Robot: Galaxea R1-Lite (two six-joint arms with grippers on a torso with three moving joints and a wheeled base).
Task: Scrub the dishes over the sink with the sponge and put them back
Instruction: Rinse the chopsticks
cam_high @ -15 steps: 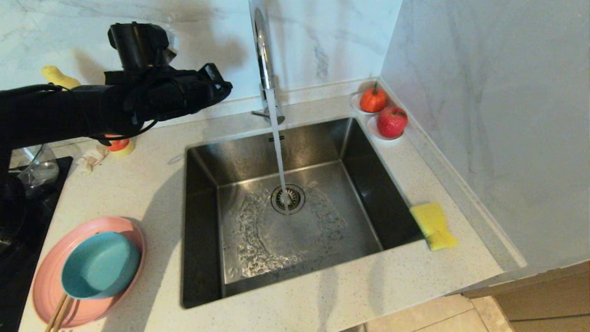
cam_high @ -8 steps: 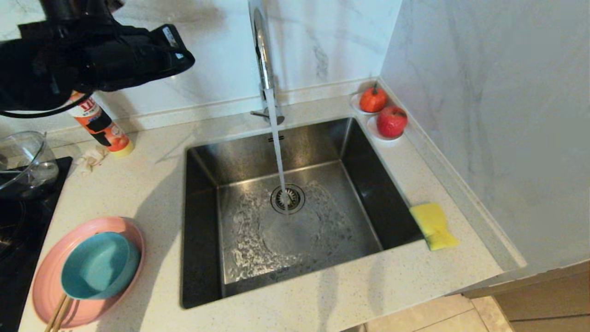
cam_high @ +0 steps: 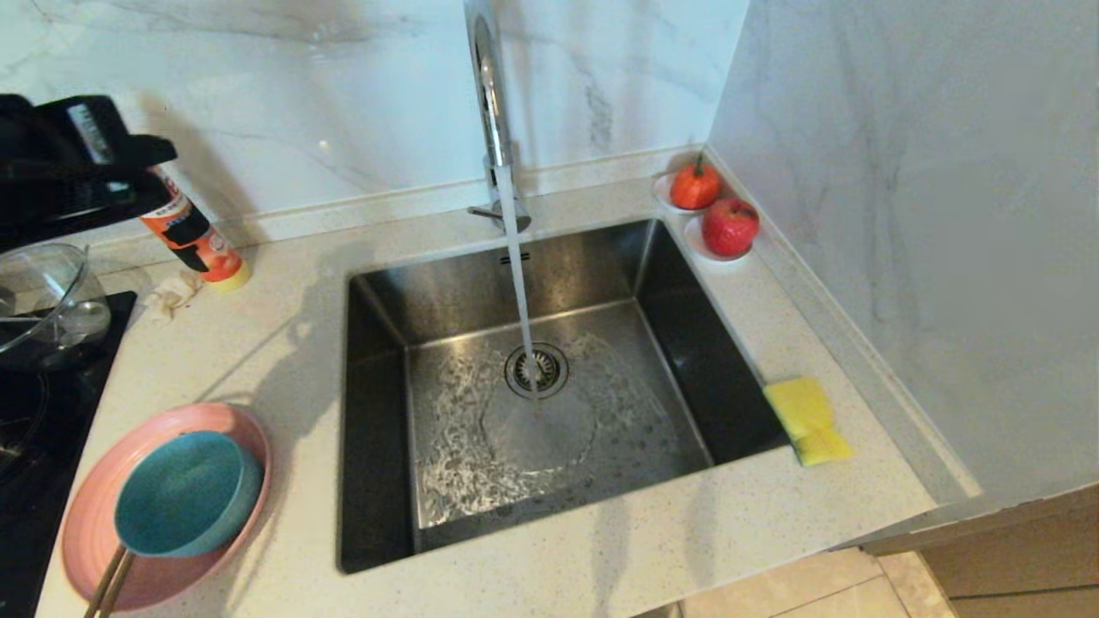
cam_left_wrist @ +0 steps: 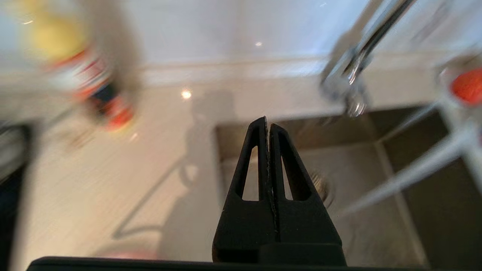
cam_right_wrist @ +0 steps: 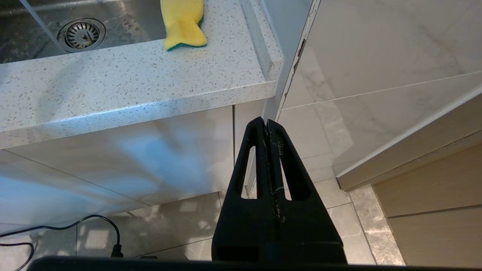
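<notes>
The yellow sponge (cam_high: 809, 420) is lying squished by the sink (cam_high: 378, 412); both grippers (cam_left_wrist: 267, 122) (cam_right_wrist: 266, 123) are staying pressed together, holding nothing.

Left gripper (cam_left_wrist: 267, 122) raised at the counter's far left, fingers pressed together; right gripper (cam_right_wrist: 266, 122) closed, parked in front of the counter's front edge.

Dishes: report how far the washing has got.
Done: only the tap runs into the sink. In hand: nothing; left tool is shut and empty above the counter, right tool shut, parked in front of it. Left: bowl sits on plate, sponge untouched; scrub both, return.
</notes>
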